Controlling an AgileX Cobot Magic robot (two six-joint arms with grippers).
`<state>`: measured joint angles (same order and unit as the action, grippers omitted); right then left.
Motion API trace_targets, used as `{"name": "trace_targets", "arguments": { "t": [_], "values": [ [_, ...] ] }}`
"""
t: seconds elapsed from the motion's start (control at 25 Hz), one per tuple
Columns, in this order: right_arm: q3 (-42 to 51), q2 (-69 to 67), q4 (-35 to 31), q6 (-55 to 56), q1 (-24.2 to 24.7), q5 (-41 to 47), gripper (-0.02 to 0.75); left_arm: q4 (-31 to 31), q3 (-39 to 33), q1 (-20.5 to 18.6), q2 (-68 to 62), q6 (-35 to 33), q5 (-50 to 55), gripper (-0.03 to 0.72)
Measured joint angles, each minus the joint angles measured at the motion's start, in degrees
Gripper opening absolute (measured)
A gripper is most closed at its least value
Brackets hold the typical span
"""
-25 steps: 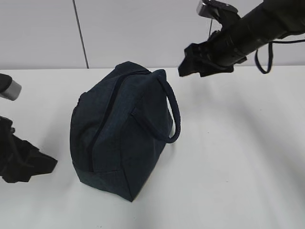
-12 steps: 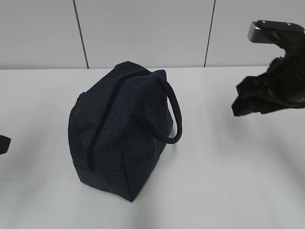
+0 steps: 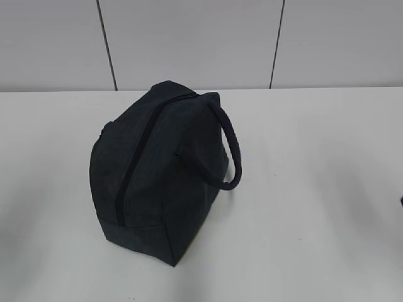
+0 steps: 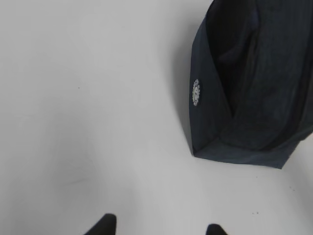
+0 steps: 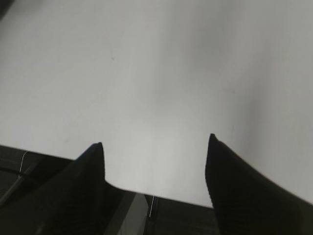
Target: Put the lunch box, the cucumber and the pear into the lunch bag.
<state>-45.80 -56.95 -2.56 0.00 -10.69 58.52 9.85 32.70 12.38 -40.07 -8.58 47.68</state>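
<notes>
On my right wrist feed the right claw (image 5: 155, 139) fills the bottom of the picture, its two dark fingers (image 5: 88, 169) spread well apart with only bare white table (image 5: 156, 73) between them and nothing in their grasp; below the tips I can see the near edge of the table and some dark frame under it. On the left wrist feed the left claw (image 4: 159, 229) shows only as two black fingertips (image 4: 103, 225) at the bottom border, standing apart with empty tabletop between them, so I read it as spread and holding nothing. Beyond those tips, toward the upper right of that feed, sits the lunch bag (image 4: 249, 88), dark navy fabric, with one folded end panel facing my camera and a small round white badge (image 4: 196, 92) on the edge of that panel; its bottom corner rests flat on the table, well clear of the fingertips. From the outside camera, neither arm shows in the picture, apart from a dark sliver at the right border that I cannot identify. The lunch bag (image 3: 157, 170) stands alone left of the middle of the table (image 3: 315, 189), boxy and upright, with the zipper (image 3: 135, 157) running along its top ridge and looking closed. Its thick rounded handle (image 3: 232, 148) arches off the right side. Behind the table runs a pale panelled wall (image 3: 189, 44).
</notes>
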Motion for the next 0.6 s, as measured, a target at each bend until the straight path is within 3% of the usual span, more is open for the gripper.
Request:
{"name": "trace_targets", "arguments": {
  "t": [0.32,0.6],
  "values": [
    [4.58,19.12,0.52,3.33,0.00,11.05,0.503,0.14,0.00,0.00,13.24,0.11,11.69,0.332],
    [7.80,33.21,2.94,2.68,0.00,13.11,0.499,-1.89,-0.11,0.00,23.02,0.11,15.24,0.329]
  ]
}}
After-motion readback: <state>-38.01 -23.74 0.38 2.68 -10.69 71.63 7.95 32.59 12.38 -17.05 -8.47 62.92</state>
